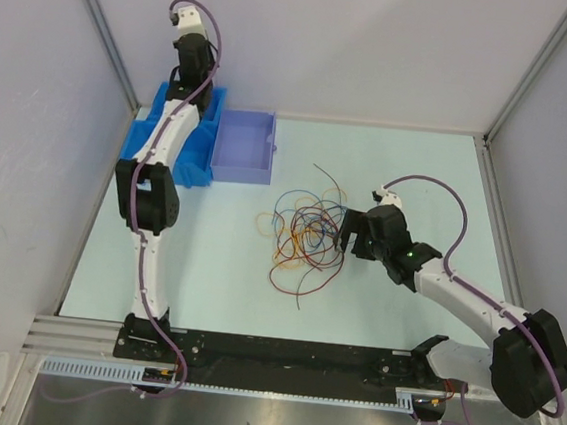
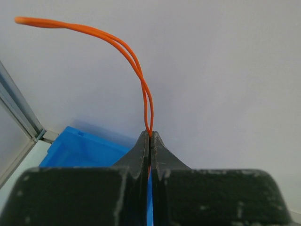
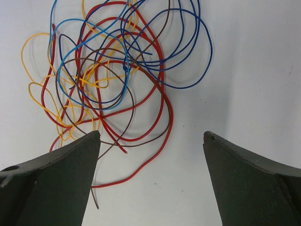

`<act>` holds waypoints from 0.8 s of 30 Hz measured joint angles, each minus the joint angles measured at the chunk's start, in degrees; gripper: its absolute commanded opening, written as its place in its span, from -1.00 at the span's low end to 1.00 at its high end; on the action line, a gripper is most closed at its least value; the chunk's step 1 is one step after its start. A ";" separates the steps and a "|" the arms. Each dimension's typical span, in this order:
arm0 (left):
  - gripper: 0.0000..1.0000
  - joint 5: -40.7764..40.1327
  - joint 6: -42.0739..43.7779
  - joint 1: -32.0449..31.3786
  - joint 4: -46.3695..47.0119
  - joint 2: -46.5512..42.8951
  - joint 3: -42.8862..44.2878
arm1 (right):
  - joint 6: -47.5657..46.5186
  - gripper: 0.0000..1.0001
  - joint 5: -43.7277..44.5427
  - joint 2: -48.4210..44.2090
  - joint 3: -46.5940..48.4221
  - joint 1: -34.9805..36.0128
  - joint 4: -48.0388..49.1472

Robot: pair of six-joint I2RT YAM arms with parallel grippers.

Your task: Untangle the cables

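Pale tabletop bearing cables, probably light, limp and springy, best taken at a free end; the left tool pinches an orange cable, the right tool is spread above them.

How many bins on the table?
3: two blue bins at the far-left corner, partly behind the left arm; lavender bin beside them on their right. Arm may hide more.

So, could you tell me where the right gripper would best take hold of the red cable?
Probably by the outer bend of the red cable, which bows out of the tangle toward the front. That stretch lies flat and alone on the table, with nothing crossing it. Come straight down from above, open jaws set across the strand.
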 measured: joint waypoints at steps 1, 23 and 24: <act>-0.99 0.42 -0.26 0.22 -0.04 0.20 -0.24 | 0.00 0.89 -0.02 0.09 0.00 0.00 0.00; 1.00 4.59 -9.55 4.59 0.00 0.42 -2.73 | 0.02 0.88 -0.26 0.50 -0.02 0.90 -0.04; 0.99 4.61 -9.60 4.57 0.00 0.42 -2.73 | 0.04 0.88 -0.26 0.50 -0.02 0.94 -0.02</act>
